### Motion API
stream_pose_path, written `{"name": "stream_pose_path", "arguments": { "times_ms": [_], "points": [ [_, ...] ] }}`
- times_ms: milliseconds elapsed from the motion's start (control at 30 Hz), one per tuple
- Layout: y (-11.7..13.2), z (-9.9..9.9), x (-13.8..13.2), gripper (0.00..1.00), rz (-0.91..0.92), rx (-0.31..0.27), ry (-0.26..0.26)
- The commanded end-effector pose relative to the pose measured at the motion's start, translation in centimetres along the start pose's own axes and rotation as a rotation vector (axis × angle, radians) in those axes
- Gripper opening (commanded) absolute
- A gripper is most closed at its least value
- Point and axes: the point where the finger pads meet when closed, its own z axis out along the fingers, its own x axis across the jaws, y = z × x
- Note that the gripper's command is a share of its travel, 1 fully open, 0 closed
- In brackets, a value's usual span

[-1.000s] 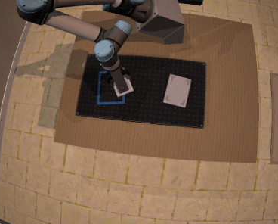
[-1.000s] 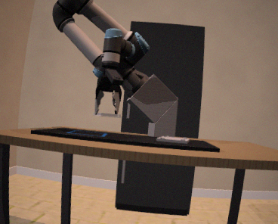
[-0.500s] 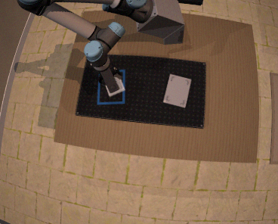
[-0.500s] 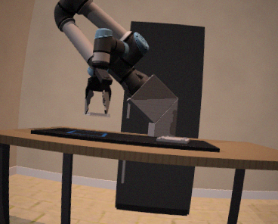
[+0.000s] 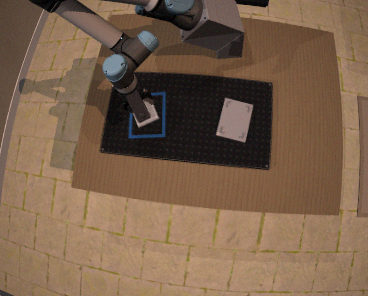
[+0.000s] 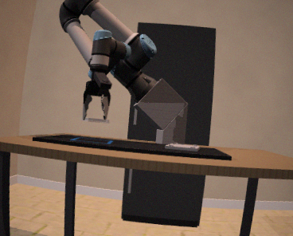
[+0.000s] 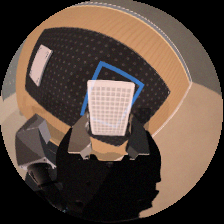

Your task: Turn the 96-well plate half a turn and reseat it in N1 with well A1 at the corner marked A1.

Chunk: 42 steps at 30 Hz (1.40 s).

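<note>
The white 96-well plate (image 5: 153, 117) (image 6: 96, 120) (image 7: 111, 107) hangs in the air above the blue outline, well clear of the mat. It looks close to level in the exterior view. My gripper (image 6: 95, 118) (image 7: 109, 112) points down and is shut on the plate, with one jaw at each side near its rear end in the wrist view. In the top view the gripper covers part of the plate. The cut corner cannot be made out. The pale nest N1 (image 5: 235, 120) (image 6: 182, 147) (image 7: 41, 65) lies on the right of the mat with no plate in it; its A1 mark is too small to read.
A blue square outline (image 5: 147, 136) (image 7: 122, 74) is on the left part of the black mat (image 5: 197, 150) (image 6: 212, 153). The arm's grey angular base (image 5: 212, 32) (image 6: 165, 104) stands behind the mat. The wooden table (image 5: 307, 125) extends around it.
</note>
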Motion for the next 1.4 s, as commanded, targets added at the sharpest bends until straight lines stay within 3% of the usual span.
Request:
{"name": "stream_pose_path", "arguments": {
  "times_ms": [0,600,1367],
  "points": [
    [0.01,-0.02,0.07,0.00,-0.112,0.001,0.000],
    [0.01,-0.02,0.07,0.00,-0.626,0.001,0.001],
    [0.01,-0.02,0.07,0.00,-0.625,0.001,0.000]
  ]
}}
